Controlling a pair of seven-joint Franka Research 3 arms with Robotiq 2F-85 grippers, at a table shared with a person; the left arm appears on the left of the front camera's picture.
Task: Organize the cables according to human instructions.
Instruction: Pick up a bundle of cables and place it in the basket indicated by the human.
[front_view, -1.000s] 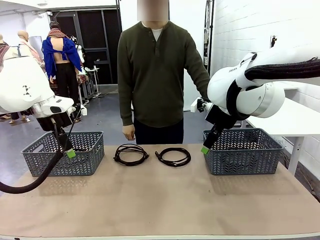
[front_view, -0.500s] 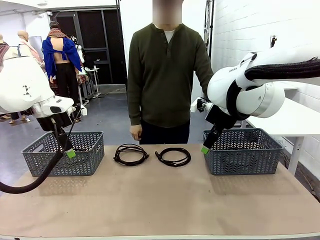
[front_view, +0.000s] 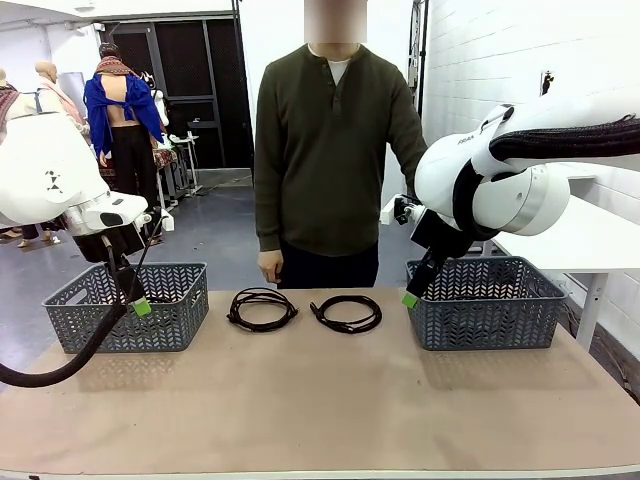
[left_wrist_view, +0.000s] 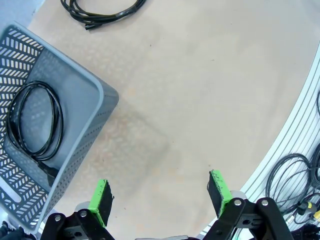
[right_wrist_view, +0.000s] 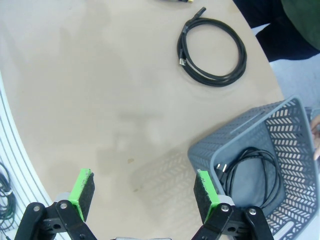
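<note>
Front view: cables (front_view: 262, 308) between baskets (front_view: 172, 322) (near table (front_view: 320, 410) side edges)

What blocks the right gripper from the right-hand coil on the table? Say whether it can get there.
Probably yes. The right gripper hangs open just right of the coil, which lies flat on the table, nothing between them.

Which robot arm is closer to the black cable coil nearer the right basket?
Right. The right arm has its jaws just right of that coiled black power cord; the left arm has its jaws far off, beyond the other black coil.
</note>
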